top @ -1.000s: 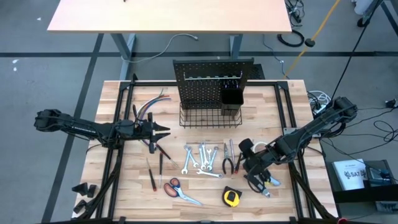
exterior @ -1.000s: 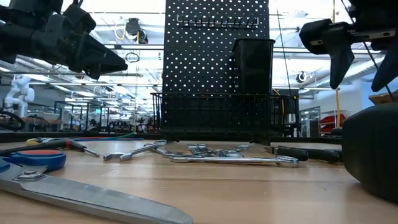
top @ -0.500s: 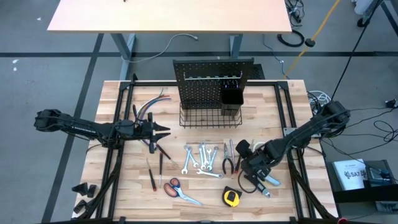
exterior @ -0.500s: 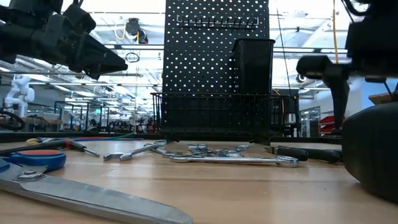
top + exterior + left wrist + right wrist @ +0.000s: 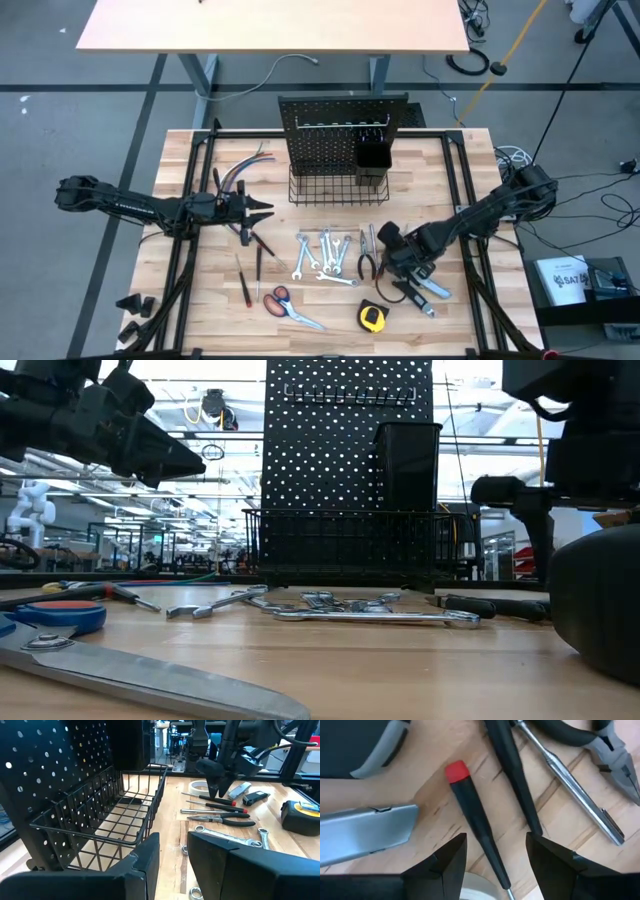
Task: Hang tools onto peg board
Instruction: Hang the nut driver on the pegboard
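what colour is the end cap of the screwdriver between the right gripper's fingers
Red, on a black handle; the screwdriver shows best in the right wrist view.

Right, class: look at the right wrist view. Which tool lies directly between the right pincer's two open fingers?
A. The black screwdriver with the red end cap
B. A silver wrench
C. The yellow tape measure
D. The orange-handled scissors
A. In the right wrist view the right pincer stands open over the table, and the slim black screwdriver with the red end cap runs straight into the gap between its fingers.
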